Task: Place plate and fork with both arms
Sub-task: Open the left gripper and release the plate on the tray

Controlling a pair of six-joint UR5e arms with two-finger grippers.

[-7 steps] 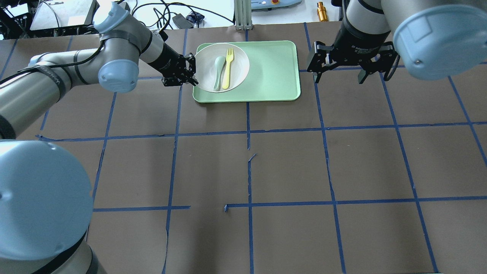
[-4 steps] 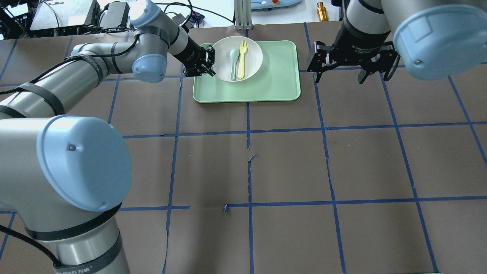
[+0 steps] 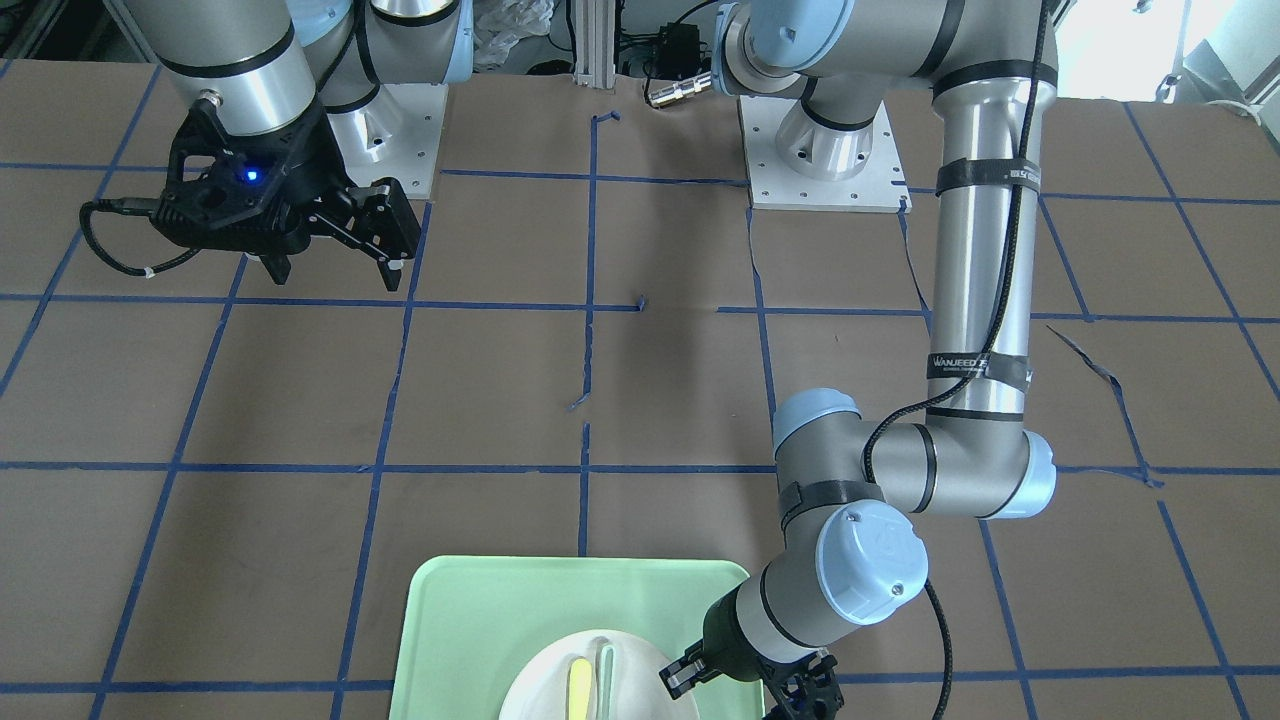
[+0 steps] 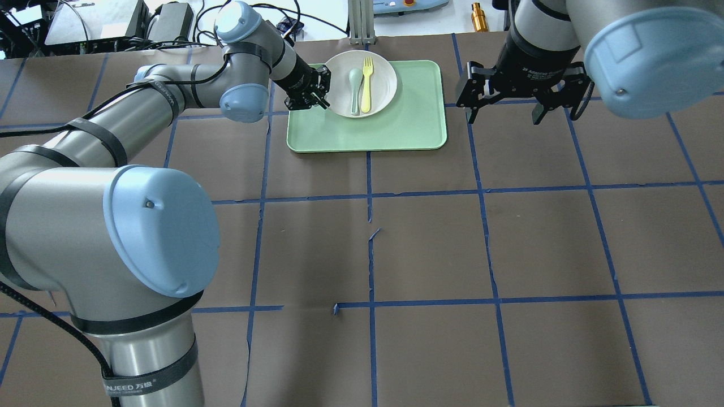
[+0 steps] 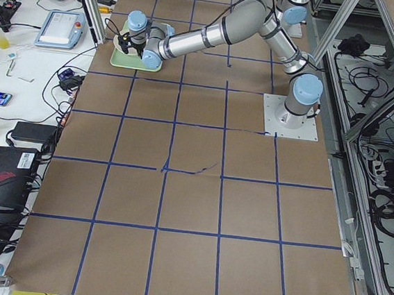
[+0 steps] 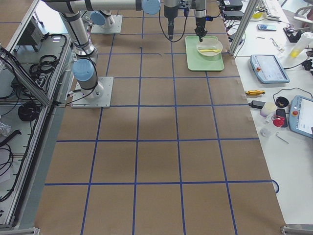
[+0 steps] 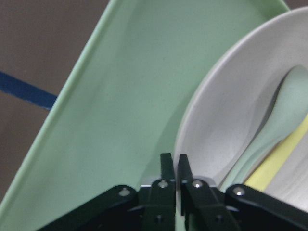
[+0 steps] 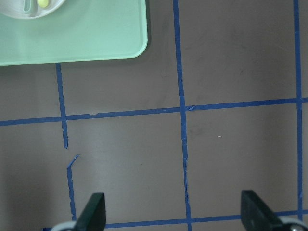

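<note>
The off-white plate (image 4: 382, 73) carries the pale-yellow fork (image 4: 366, 83) and a grey-green spoon (image 4: 354, 90). It hangs over the far middle part of the green tray (image 4: 396, 124), lowered close to it. My left gripper (image 4: 319, 95) is shut on the plate's left rim. The left wrist view shows the gripper (image 7: 173, 161) pinching the rim of the plate (image 7: 216, 120), next to the spoon. My right gripper (image 4: 503, 118) is open and empty, hovering to the right of the tray. It also shows in the right wrist view (image 8: 174, 211).
The brown table top (image 4: 430, 243) carries a grid of blue tape. Cables and boxes (image 4: 90, 22) lie beyond the far edge. A metal post (image 4: 362, 22) stands behind the tray. In the front-facing view the left arm's elbow (image 3: 960, 470) hangs over the table.
My left gripper has carried the plate with the fork and spoon from the tray's left side toward its middle. The right arm has not moved.
</note>
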